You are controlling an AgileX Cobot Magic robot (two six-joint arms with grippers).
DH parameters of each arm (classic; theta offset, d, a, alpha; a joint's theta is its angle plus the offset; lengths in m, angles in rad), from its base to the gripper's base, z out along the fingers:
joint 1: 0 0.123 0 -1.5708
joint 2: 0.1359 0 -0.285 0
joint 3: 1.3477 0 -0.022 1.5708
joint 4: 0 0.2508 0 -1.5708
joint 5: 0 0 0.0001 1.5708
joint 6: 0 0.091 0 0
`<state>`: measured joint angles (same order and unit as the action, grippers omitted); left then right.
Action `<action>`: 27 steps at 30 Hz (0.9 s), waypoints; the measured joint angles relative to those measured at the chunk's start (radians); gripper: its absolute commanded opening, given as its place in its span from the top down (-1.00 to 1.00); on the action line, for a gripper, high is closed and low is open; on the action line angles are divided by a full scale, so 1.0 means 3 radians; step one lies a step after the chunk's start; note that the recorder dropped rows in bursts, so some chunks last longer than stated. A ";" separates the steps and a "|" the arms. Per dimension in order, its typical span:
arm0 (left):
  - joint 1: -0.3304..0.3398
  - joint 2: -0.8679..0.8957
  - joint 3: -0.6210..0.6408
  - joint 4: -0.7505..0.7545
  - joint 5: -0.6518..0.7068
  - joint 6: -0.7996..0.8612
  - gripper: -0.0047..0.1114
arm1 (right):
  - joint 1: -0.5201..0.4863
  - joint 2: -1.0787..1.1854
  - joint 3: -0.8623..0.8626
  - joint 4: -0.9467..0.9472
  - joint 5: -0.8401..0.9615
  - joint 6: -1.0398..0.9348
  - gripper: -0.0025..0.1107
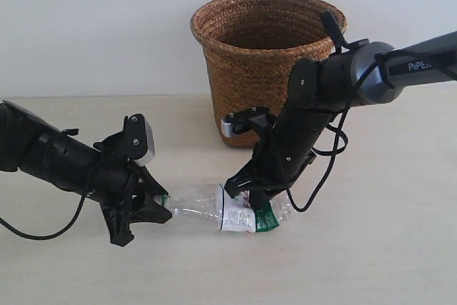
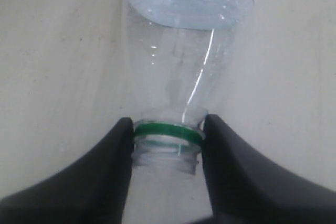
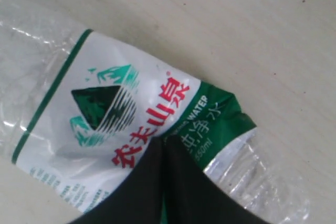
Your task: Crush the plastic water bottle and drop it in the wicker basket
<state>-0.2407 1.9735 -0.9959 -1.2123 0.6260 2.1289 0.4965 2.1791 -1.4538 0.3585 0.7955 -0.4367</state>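
Note:
The plastic water bottle (image 1: 203,208) lies on its side on the table, uncapped, with a green ring on its bare threaded neck. My left gripper (image 1: 161,206) is shut on that neck; in the left wrist view its black fingers (image 2: 118,145) clamp the ring on the bottle (image 2: 184,51) from both sides. My right gripper (image 1: 246,201) comes down from above, jaws shut together, tips pressed on the green-and-white label. In the right wrist view the bottle (image 3: 121,108) is creased under the gripper (image 3: 165,142). The wicker basket (image 1: 214,19) stands upright behind, its dark inside showing nothing.
The beige table (image 1: 371,248) runs to a white wall behind the basket. The right arm (image 1: 357,69) reaches down in front of the basket's right side, a black cable looping below it. The left arm (image 1: 50,158) lies low along the table.

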 measured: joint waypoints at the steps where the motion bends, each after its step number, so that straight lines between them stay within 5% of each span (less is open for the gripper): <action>1: 0.0000 0.0000 0.0000 0.0000 0.0000 0.0000 0.85 | -0.0006 0.0006 -0.0008 0.0000 0.0014 0.0000 0.96; 16: 0.0032 0.0120 -0.0013 -0.0048 0.0030 0.0000 0.85 | -0.0019 0.0051 -0.0131 -0.0013 0.0177 -0.0077 0.96; 27: 0.0032 0.0120 -0.0013 -0.0053 0.0030 0.0000 0.85 | -0.0046 0.0311 -0.0677 -0.0067 0.0825 -0.0023 0.96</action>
<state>-0.2310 2.0094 -1.0000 -1.2282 0.6349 2.1289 0.4826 2.2723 -1.6568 0.3383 1.0432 -0.4435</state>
